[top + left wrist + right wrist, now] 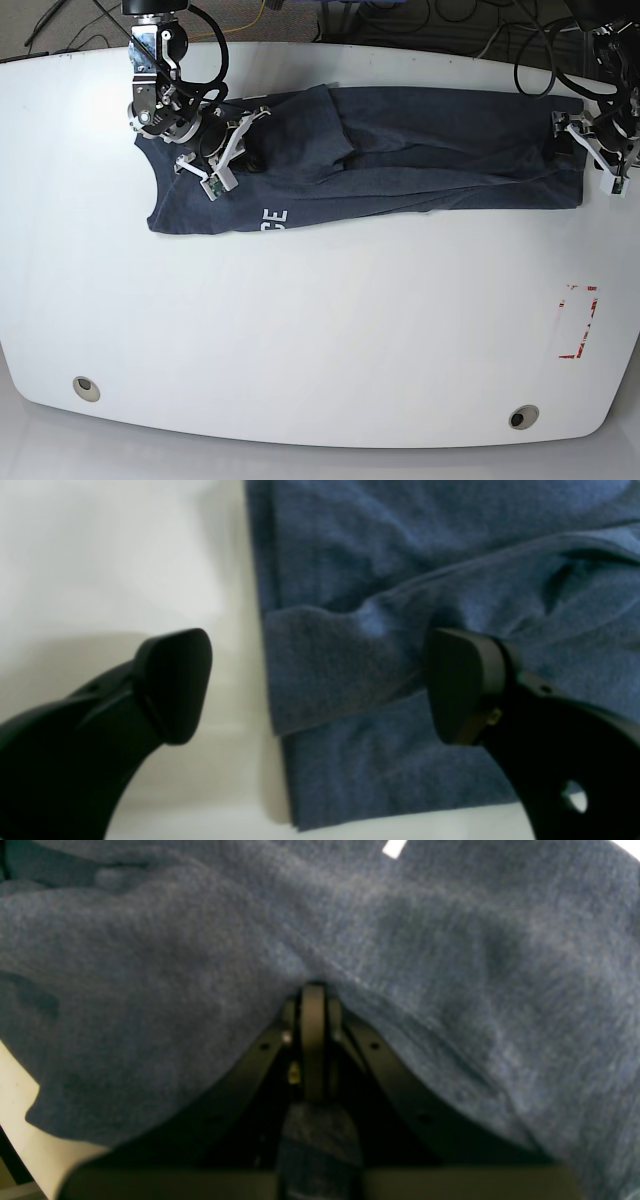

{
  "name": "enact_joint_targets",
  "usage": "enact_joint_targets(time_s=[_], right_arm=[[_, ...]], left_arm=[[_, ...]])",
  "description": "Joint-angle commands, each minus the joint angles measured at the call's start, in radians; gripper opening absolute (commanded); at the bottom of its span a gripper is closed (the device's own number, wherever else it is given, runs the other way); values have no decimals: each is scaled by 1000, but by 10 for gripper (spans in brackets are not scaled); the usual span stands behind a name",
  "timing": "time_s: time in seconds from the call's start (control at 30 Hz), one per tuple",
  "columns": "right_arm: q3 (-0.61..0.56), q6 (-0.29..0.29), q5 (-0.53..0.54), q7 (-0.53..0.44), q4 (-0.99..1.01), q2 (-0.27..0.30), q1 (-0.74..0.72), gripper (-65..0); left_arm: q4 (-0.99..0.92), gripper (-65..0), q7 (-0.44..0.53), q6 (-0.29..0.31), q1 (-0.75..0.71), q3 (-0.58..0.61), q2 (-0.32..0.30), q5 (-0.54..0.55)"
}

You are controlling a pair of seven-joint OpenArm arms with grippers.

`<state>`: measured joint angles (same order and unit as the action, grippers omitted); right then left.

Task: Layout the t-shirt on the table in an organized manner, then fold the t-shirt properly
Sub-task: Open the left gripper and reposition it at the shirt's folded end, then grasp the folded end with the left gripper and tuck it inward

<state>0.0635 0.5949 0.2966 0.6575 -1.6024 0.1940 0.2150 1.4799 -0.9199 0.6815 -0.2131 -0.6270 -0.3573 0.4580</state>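
Observation:
The dark navy t-shirt lies stretched out across the far half of the white table, partly folded over itself, with white letters showing near its left end. My right gripper is at that left end, shut and empty above the t-shirt. My left gripper is open at the t-shirt's right end. It straddles the t-shirt's edge, with one fingertip above the bare table and the other fingertip above the fabric.
A red tape rectangle marks the table near its right edge. Two round grommet holes sit along the near edge. Cables lie beyond the far edge.

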Motion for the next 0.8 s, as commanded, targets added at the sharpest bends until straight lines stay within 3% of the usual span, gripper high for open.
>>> enact_joint_targets(time_s=[0.0,0.77], right_arm=[[-3,-8,-30,41,-2,8,4,-650],[-1,-8,-29,41,0,9,-1,-650]], left_arm=[[15,0,18,1,8,14,-19,15],[-15,0,18,-1,-15,43,8,14]])
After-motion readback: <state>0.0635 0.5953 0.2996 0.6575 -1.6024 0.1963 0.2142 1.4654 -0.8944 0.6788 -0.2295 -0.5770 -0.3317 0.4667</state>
